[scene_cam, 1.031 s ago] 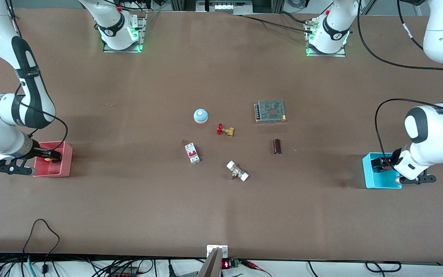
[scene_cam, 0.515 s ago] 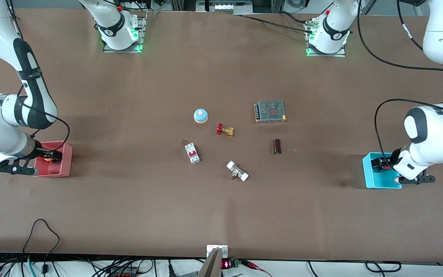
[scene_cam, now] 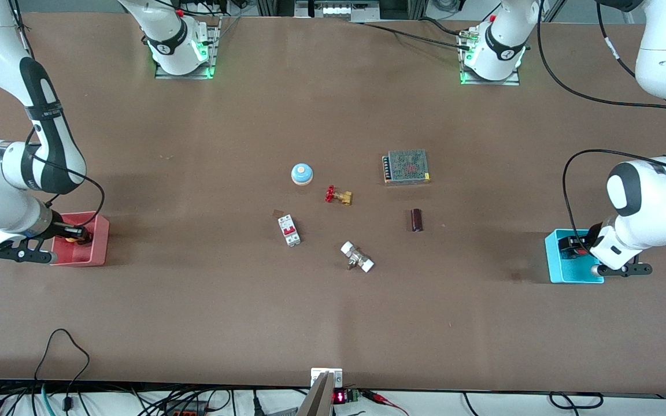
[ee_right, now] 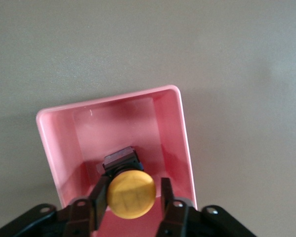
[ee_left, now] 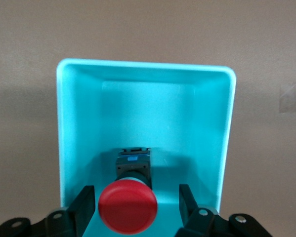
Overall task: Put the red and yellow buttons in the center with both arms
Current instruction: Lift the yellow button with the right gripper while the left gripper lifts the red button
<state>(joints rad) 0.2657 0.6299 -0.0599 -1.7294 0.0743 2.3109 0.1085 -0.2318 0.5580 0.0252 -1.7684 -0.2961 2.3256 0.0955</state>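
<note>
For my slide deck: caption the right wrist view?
Right gripper straddling the yellow button inside the pink bin.

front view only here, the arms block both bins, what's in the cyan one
Observer: A red button is in the cyan bin, its black base under the cap.
Operator: has the left gripper got it
Observer: Not yet. The left gripper is open, one finger on each side of the cap with gaps.
Operator: and the pink bin
Observer: A yellow button is in the pink bin, with the right gripper straddling it.
</note>
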